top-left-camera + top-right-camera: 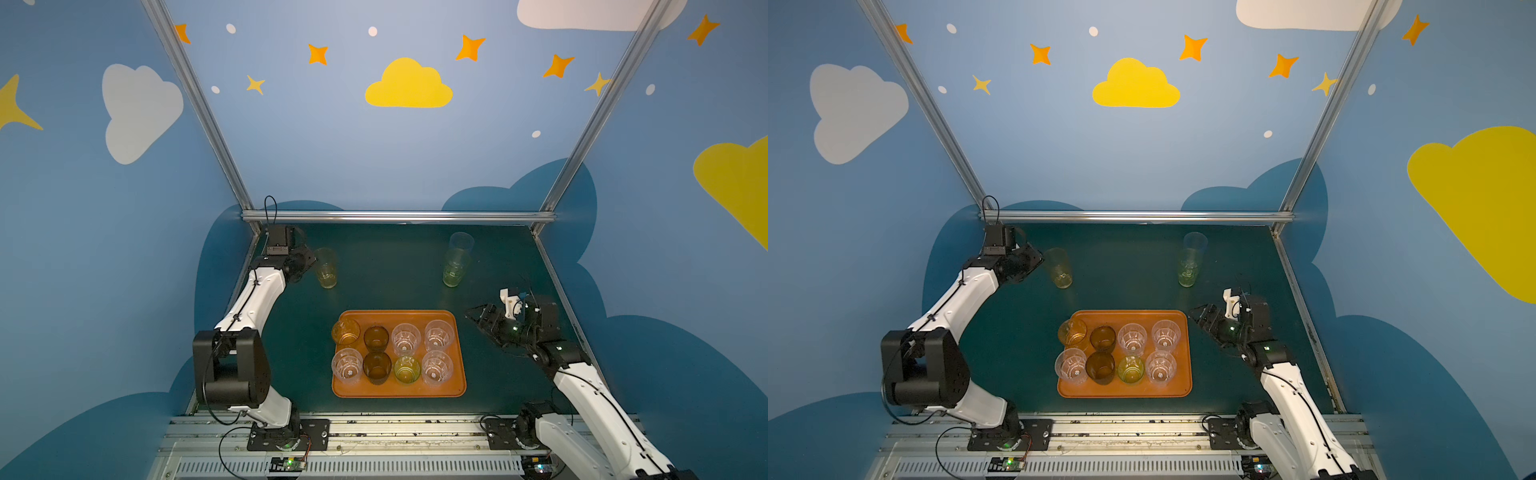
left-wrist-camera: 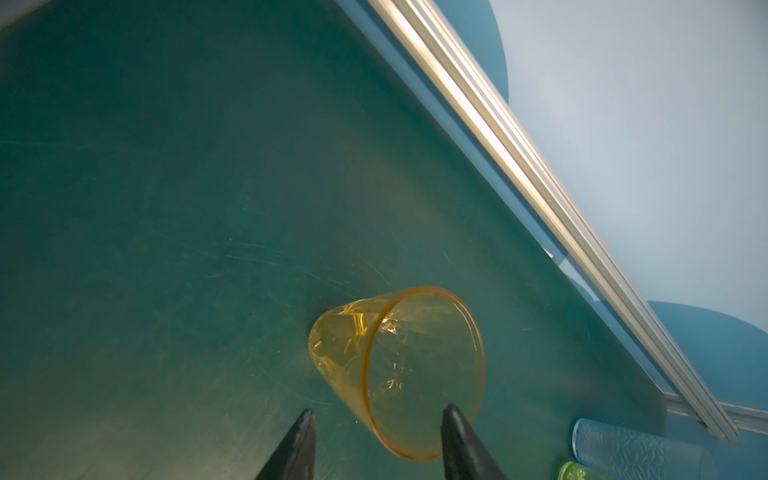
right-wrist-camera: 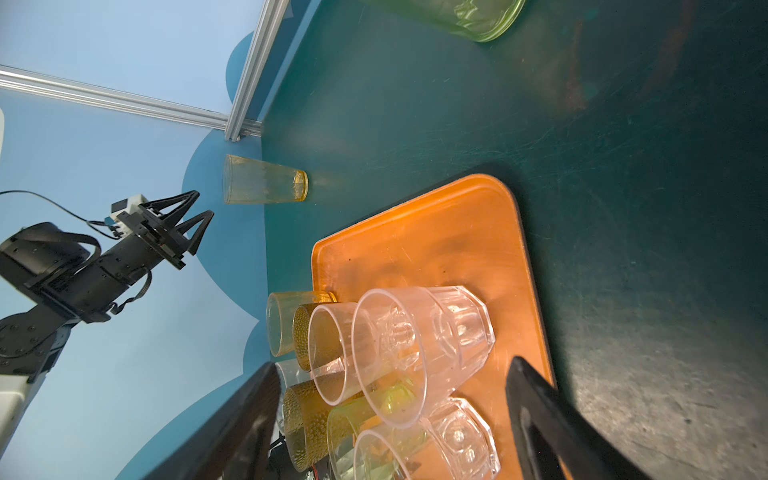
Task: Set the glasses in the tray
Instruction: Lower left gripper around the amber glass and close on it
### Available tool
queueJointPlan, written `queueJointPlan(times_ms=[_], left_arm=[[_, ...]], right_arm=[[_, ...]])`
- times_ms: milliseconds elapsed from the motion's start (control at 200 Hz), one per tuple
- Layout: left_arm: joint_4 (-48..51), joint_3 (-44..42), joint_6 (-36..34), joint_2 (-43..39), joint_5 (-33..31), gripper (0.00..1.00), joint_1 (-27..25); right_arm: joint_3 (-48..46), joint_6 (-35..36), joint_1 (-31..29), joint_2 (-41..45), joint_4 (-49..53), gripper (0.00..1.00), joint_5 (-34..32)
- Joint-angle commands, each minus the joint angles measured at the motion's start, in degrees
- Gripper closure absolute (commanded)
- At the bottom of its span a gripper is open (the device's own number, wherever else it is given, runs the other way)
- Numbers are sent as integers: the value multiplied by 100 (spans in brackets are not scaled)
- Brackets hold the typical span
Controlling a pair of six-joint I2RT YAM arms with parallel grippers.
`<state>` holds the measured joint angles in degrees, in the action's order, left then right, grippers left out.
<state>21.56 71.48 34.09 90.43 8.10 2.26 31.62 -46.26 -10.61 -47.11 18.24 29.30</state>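
Note:
A tall amber glass (image 1: 325, 268) (image 1: 1062, 268) (image 2: 399, 365) (image 3: 266, 179) stands upright at the far left of the table. My left gripper (image 1: 309, 259) (image 1: 1038, 259) (image 2: 379, 413) (image 3: 204, 203) hovers just left of its rim, jaws apart and holding nothing. The orange-brown tray (image 1: 399, 388) (image 1: 1125, 390) (image 3: 436, 232) holds several short glasses: clear, dark brown, amber and yellow-green. A tall green glass (image 1: 455, 272) (image 1: 1187, 272) and a greyish-clear one (image 1: 461, 243) (image 1: 1195, 241) stand at the far right. My right gripper (image 1: 471, 313) (image 1: 1196, 313) (image 3: 392, 365) hangs open beside the tray's right edge.
An aluminium rail (image 1: 399, 216) runs along the table's back edge, with slanted posts at both back corners. The short amber glass (image 1: 345, 332) sits at the tray's far left corner, inside the rim. Bare green tabletop (image 1: 390, 270) lies between the tall glasses.

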Motion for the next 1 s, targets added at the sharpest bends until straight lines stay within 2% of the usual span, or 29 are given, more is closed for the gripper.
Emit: queueJointPlan(times_ms=[0, 325, 501, 831, 926, 996], left_arm=[[9, 183, -133, 185, 260, 52, 25], [136, 487, -290, 587, 271, 63, 30], [318, 617, -418, 725, 53, 69, 29], [305, 656, -480, 900, -95, 70, 30], [322, 723, -497, 1001, -119, 74, 32], [325, 770, -538, 1080, -63, 84, 29]], right_arm=[[185, 47, -23, -13, 74, 16, -117], [178, 43, -34, 0, 162, 16, -254], [209, 29, -33, -109, 127, 16, -249], [315, 22, -62, -382, 64, 16, -209], [344, 12, -63, -429, 50, 16, -214], [347, 3, -68, -456, 48, 16, -223]])
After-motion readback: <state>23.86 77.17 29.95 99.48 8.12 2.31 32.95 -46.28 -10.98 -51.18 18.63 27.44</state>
